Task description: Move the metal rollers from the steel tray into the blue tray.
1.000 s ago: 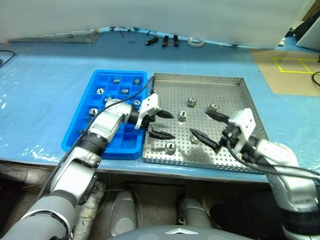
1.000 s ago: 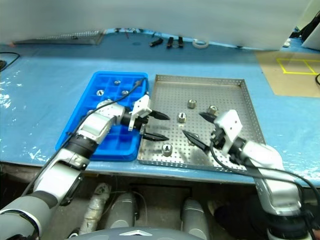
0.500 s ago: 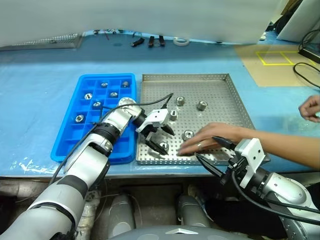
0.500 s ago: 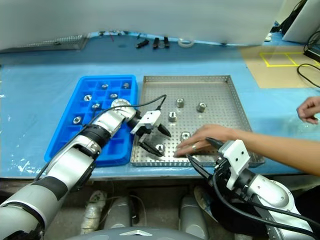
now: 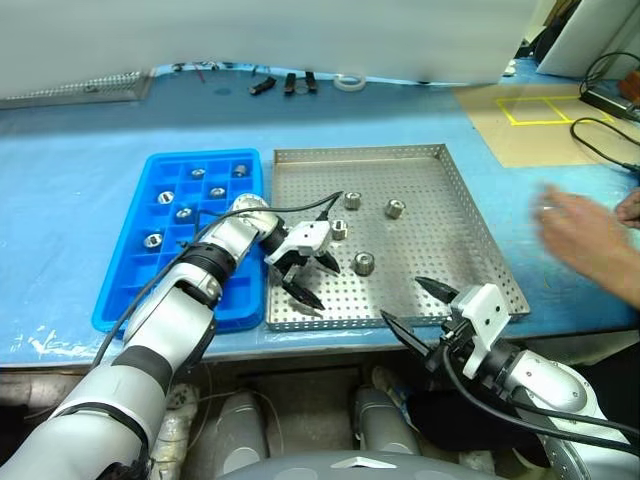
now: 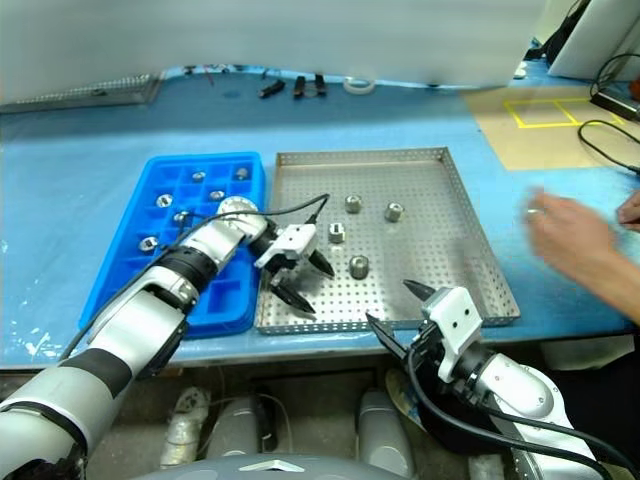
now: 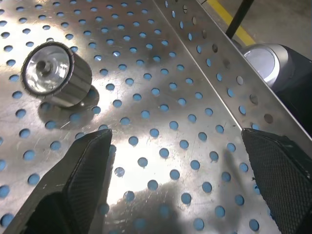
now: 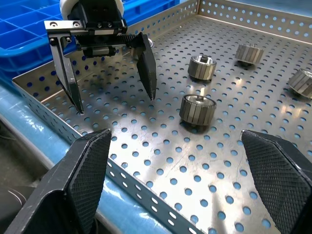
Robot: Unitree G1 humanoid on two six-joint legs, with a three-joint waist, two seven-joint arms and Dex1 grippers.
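Note:
Several metal rollers [image 5: 364,263] lie loose in the steel tray [image 5: 470,220]. Others sit in compartments of the blue tray [image 5: 130,290] to its left. My left gripper [image 5: 320,285] hangs open low over the steel tray's front left part, pointing right, with nothing between its fingers. The nearest roller [image 7: 56,73] lies just beyond its fingertip [image 7: 92,146]. My right gripper [image 5: 400,298] is open at the steel tray's front rim, also empty. The right wrist view looks along the tray at the left gripper [image 8: 112,73] and at a roller [image 8: 197,109].
A person's hand [image 5: 585,235] hovers over the table just right of the steel tray. Small black tools [image 5: 290,82] and a tape roll [image 5: 348,81] lie at the table's far edge. A taped marking [image 5: 535,108] is at the far right.
The person's hand has pulled back out of the steel tray to the right. The roller that lay by my left gripper's fingers no longer shows. My right gripper drew back to the front rim.

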